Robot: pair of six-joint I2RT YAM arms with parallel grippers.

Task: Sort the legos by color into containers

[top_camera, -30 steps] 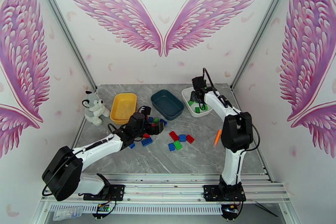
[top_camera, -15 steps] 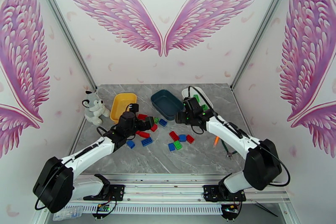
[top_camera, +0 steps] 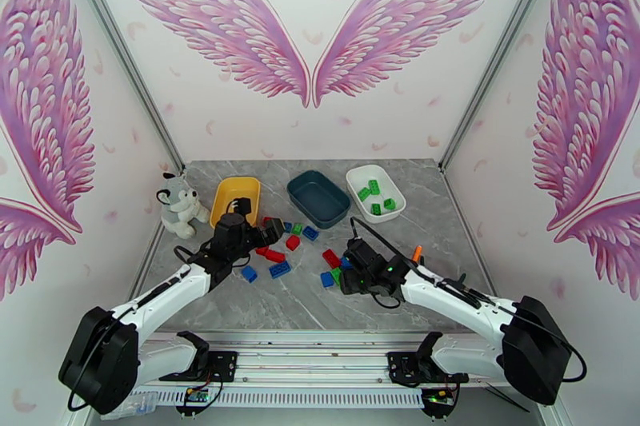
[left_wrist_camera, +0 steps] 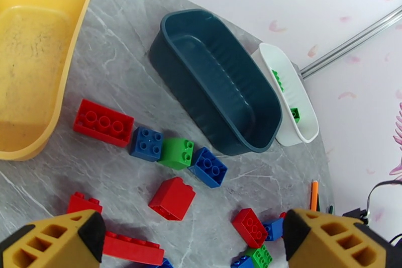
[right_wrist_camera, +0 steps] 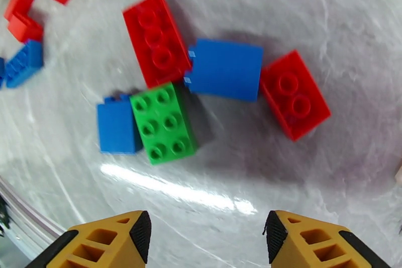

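Note:
Loose red, blue and green legos lie mid-table. My left gripper [top_camera: 274, 229] [left_wrist_camera: 191, 244] hovers open over one scatter: a long red brick [left_wrist_camera: 103, 123], a blue one [left_wrist_camera: 146, 143], a green one [left_wrist_camera: 177, 153] and a red cube [left_wrist_camera: 172, 198]. My right gripper [top_camera: 346, 274] [right_wrist_camera: 206, 239] hangs open above a second cluster, with a green brick [right_wrist_camera: 163, 123] between a small blue one [right_wrist_camera: 118, 125] and a long red one [right_wrist_camera: 156, 38]. At the back stand the yellow tray [top_camera: 234, 200], the teal tray [top_camera: 318, 198] and the white tray [top_camera: 375, 193], which holds several green bricks.
A plush husky [top_camera: 180, 204] sits at the far left beside the yellow tray. An orange pen [top_camera: 415, 253] lies right of the right-hand cluster. Metal frame rails run along the table's sides and near edge.
My right arm has swung from the white tray down and forward to the mid-table cluster. My left gripper has drawn back a little to the left.

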